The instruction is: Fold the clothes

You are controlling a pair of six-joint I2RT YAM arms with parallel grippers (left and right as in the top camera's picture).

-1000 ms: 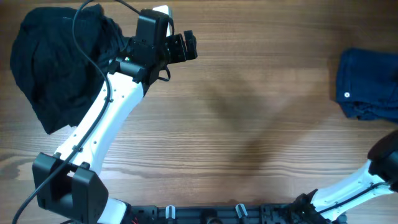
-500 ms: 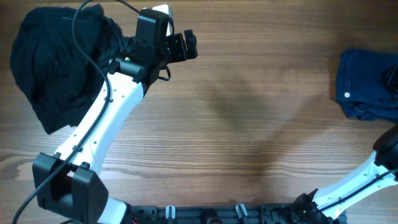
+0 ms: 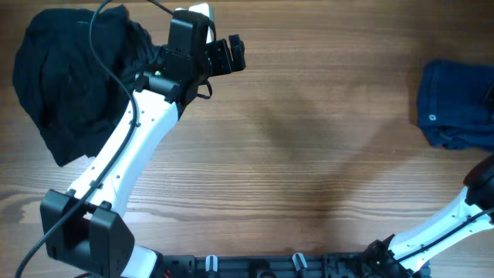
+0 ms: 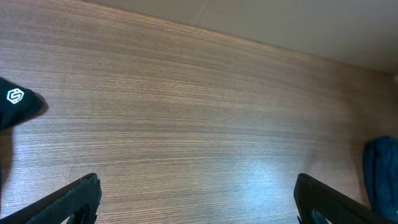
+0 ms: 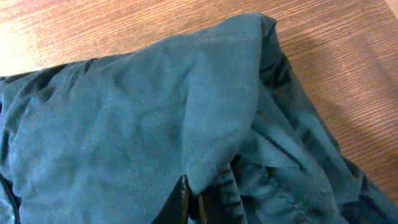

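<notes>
A crumpled black garment (image 3: 73, 73) lies in a heap at the table's far left. A blue garment (image 3: 455, 104) with a small metal button lies at the right edge; it also shows as a blue sliver (image 4: 380, 171) in the left wrist view. My left gripper (image 3: 231, 55) hovers over bare wood right of the black heap, open (image 4: 198, 185) with nothing between its fingers. In the right wrist view, my right gripper (image 5: 191, 191) is shut on a raised fold of the blue garment (image 5: 155, 118), which fills most of that view.
The wooden table (image 3: 309, 154) stretches between the two garments. The left arm (image 3: 131, 147) runs diagonally from the front-left base. The right arm's white link (image 3: 455, 220) rises at the front right corner.
The right gripper has closed on a fold of the blue garment. The left arm and the black heap have not moved.
</notes>
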